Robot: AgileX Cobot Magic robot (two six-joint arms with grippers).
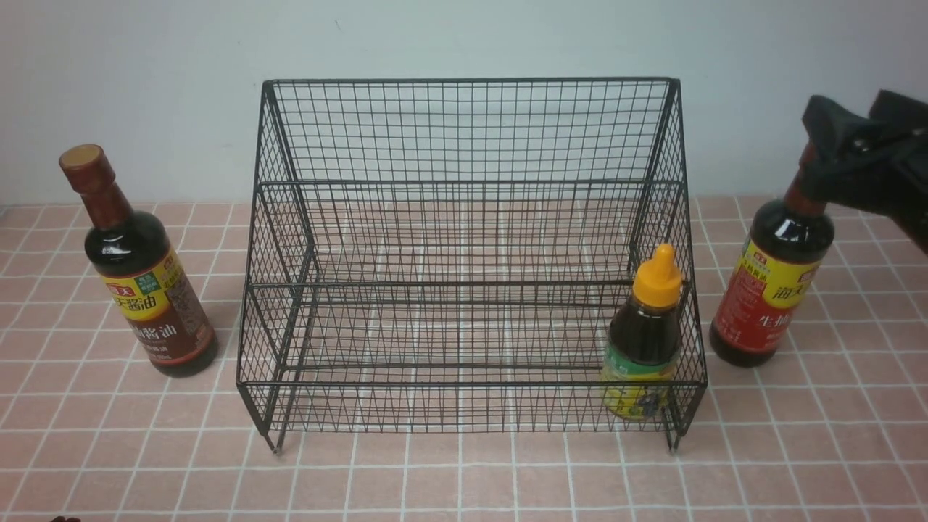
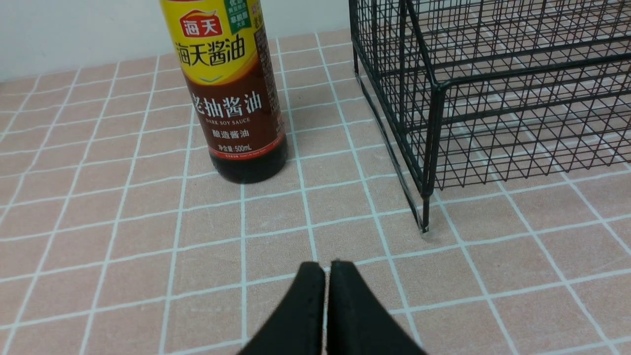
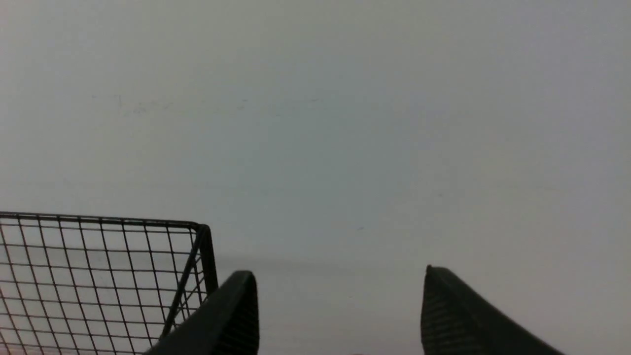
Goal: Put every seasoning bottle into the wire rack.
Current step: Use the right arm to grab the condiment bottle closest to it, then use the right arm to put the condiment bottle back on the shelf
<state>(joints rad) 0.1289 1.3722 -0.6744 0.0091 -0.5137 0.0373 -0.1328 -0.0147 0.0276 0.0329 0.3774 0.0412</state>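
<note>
Shows short dark-liquid bottle with orange nozzle cap [image 1: 645,341] upright inside large black wire-mesh rack [image 1: 464,181], front right corner. Finds tall brown-necked bottle with yellow-and-brown label [image 1: 148,290] left of rack on pink-tiled worktop [image 1: 464,478], tall bottle with yellow-and-red label [image 1: 772,297] right of rack. Has left jaws pressed together, empty; right jaws wide apart, empty, right of rack.

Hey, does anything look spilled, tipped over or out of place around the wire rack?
Nothing stands out. The short bottle stands upright inside the wire rack, front right. The left tall bottle and the right tall bottle stand upright on the tiles beside it. No spill shows.
</note>
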